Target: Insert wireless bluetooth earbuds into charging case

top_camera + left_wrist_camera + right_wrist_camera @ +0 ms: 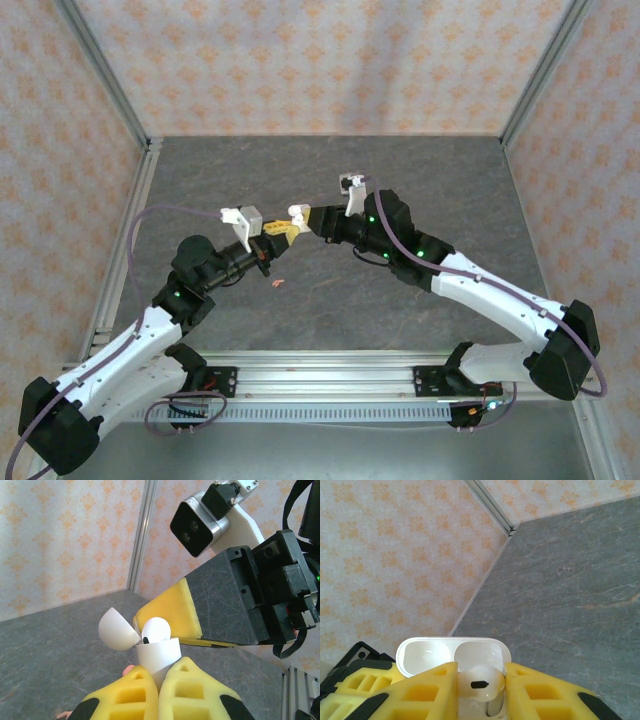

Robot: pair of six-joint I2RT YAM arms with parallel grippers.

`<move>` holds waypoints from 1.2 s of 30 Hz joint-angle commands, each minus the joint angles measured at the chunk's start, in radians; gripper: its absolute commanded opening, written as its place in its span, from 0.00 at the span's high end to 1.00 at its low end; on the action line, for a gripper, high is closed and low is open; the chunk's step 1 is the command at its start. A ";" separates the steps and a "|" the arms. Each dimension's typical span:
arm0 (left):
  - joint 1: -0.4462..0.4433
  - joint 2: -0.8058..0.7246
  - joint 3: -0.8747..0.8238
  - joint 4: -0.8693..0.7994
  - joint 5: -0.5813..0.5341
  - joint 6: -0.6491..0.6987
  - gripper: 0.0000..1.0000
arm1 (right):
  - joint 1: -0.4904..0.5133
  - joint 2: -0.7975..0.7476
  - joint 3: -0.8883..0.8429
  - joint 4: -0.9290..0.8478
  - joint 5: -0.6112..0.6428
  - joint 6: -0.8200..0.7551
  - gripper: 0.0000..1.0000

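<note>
Clenching white case [159, 653] in left hand [163, 674], right hand [480, 672] opening around white earbud [480, 685] — coral earbud [280, 283] on table [420, 180]

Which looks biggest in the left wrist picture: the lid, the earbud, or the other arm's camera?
1. camera, biggest
2. lid, a little smaller
3. earbud, smallest, poking out of the case

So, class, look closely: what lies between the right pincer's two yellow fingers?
A white earbud sits between the yellow fingers, at the open charging case, as the right wrist view shows.
</note>
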State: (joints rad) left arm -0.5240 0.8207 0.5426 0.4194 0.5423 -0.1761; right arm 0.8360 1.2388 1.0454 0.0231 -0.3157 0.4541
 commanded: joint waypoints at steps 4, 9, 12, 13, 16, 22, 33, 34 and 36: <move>-0.005 -0.002 0.033 0.065 -0.008 0.001 1.00 | 0.005 0.008 0.065 -0.058 -0.048 0.023 0.71; -0.004 -0.003 0.033 0.063 -0.007 0.002 1.00 | 0.005 0.013 0.108 -0.103 -0.032 0.041 0.62; -0.005 -0.003 0.030 0.069 -0.005 -0.002 1.00 | 0.004 0.019 0.133 -0.115 -0.034 0.044 0.58; -0.005 -0.003 0.029 0.069 -0.005 -0.002 1.00 | 0.005 0.024 0.148 -0.130 -0.035 0.048 0.56; -0.005 -0.005 0.028 0.070 -0.005 -0.002 1.00 | 0.004 0.033 0.183 -0.158 -0.044 0.054 0.51; -0.004 -0.015 0.035 0.047 -0.005 0.009 1.00 | 0.002 0.007 0.232 -0.188 -0.042 0.062 0.48; -0.004 -0.024 0.051 0.034 0.004 0.003 1.00 | -0.073 -0.024 0.277 -0.282 -0.086 0.034 0.46; -0.004 -0.025 0.054 0.030 0.003 0.003 1.00 | -0.076 -0.024 0.276 -0.278 -0.101 0.038 0.47; -0.004 -0.023 0.058 0.021 0.001 0.003 1.00 | -0.077 -0.019 0.279 -0.270 -0.132 0.038 0.50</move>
State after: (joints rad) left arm -0.5240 0.8177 0.5583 0.4316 0.5354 -0.1757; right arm 0.7605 1.2327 1.2964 -0.2409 -0.3855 0.4900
